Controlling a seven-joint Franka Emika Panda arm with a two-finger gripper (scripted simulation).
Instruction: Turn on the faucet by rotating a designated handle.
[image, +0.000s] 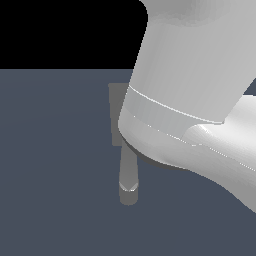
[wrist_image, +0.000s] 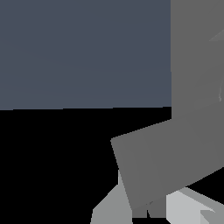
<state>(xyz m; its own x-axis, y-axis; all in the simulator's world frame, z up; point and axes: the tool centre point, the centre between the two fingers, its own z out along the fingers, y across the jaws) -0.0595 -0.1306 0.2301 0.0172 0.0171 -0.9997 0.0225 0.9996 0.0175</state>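
In the exterior view the faucet is a matte grey block, and its tapering spout points toward the camera over the blue-grey floor. My arm covers the hub, and the handle is hidden there. My gripper is behind the arm in that view. In the wrist view a tall grey block stands close, with a tilted grey bar reaching from it toward my gripper. Whether that bar is the handle or the spout I cannot tell. Pale fingers show on either side of the bar's end, which covers their inner edges.
The large white arm link fills the exterior view's right and upper half. A flat blue-grey floor surrounds the faucet. Beyond the floor's far edge there is only black.
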